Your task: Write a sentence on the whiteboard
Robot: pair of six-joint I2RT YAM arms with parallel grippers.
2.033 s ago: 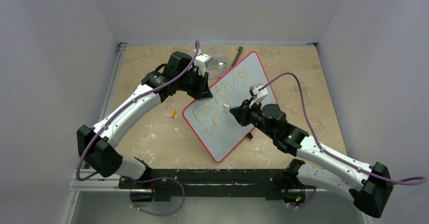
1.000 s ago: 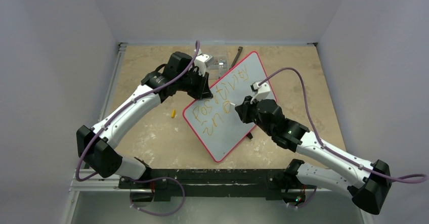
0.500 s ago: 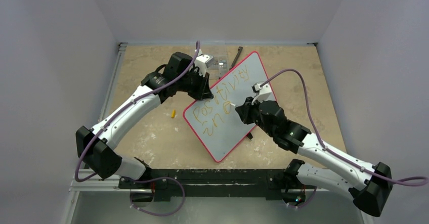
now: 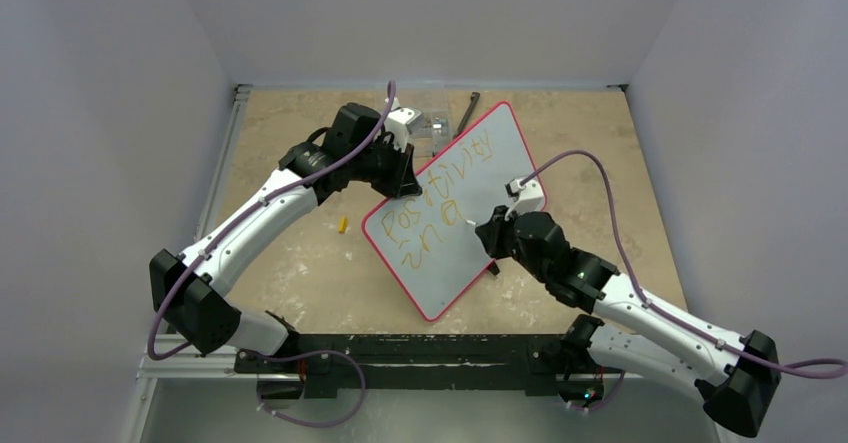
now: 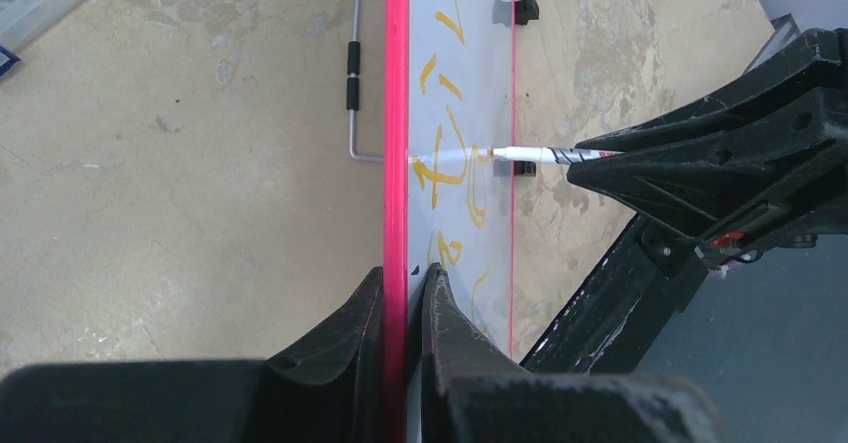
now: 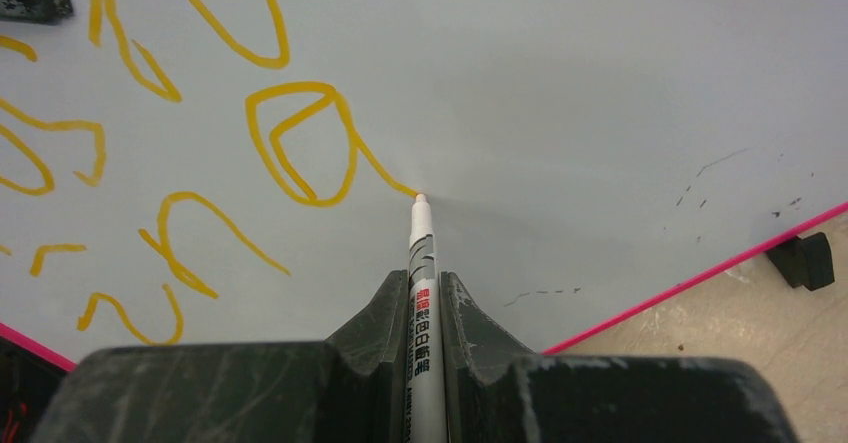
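The whiteboard (image 4: 470,253), white with a thin red-pink frame, stands tilted on the table. My left gripper (image 4: 403,178) is shut on its far-left frame edge (image 5: 396,113), one finger on each side (image 5: 405,275). The sentence (image 4: 432,201), in orange-yellow lettering, reads "Positivity" with "in a" under it. My right gripper (image 4: 485,231) is shut on a white marker (image 6: 421,253). The marker's tip touches the board at the end of the tail of the "a" (image 6: 300,143). The left wrist view shows the marker (image 5: 530,153) meeting the board face from the right.
A small yellow cap (image 4: 341,225) lies on the table left of the board. A clear plastic box (image 4: 432,123) and a dark strip (image 4: 472,105) sit at the back. A wire handle (image 5: 355,73) lies behind the board. A black foot (image 6: 803,260) sticks out under the board's edge.
My right gripper has moved the marker down and to the right across the board, closing the "a" and drawing its tail. The left gripper and the board have stayed put.
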